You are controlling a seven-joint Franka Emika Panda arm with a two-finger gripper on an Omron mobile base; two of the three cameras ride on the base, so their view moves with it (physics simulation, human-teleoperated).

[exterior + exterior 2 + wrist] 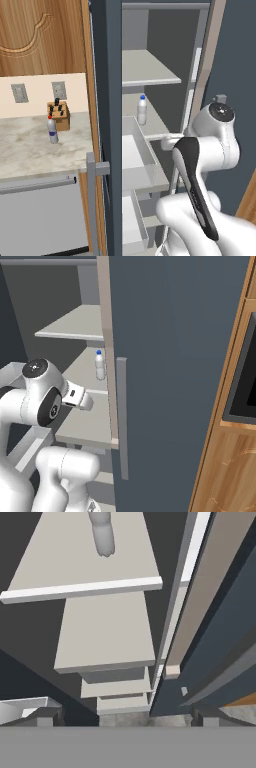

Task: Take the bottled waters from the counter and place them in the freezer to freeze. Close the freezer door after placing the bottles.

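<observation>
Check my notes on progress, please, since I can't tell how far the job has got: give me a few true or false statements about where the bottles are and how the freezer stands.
1. The blue-capped bottle stands upright on a shelf inside the freezer. True.
2. The red-capped bottle is in the freezer too. False: it stands on the counter, in front of the knife block.
3. The freezer door is shut. False: it stands open, shelves showing.
4. The gripper holds a bottle. False: it is open and empty.
5. The red-capped bottle stands upright. True.
</observation>
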